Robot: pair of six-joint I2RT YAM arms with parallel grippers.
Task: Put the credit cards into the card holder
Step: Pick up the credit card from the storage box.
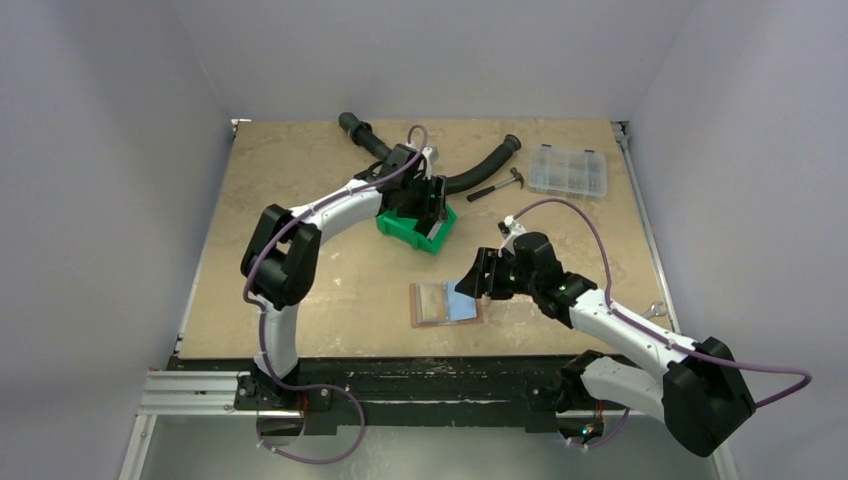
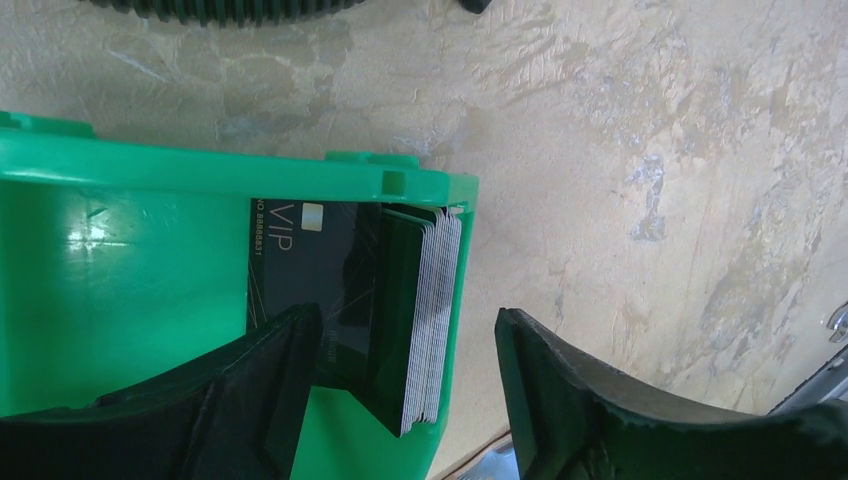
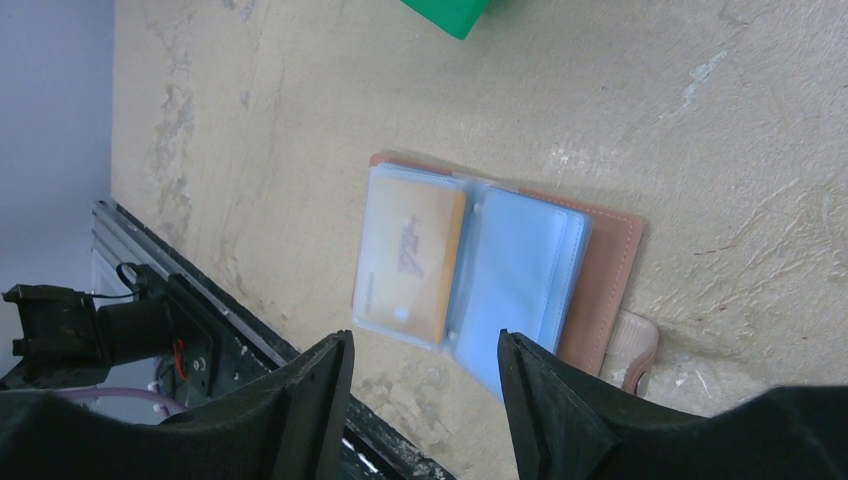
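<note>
Mottled beige table [image 1: 300,200] spreads under both your arms, with grey walls around it. Your left gripper [image 2: 405,322] stands open over a corner of the green bin [image 2: 150,170] at the far middle, gripping nothing. Your right gripper [image 3: 422,345] hangs open and empty above the card holder [image 3: 605,270], which lies spread flat near the table's front edge. Its clear sleeves show a yellow-gold card [image 3: 410,255] and an empty light blue side [image 3: 520,280]. A stack of cards [image 2: 425,310] stands on edge in the bin's corner beside a dark card [image 2: 300,250] marked VIP.
</note>
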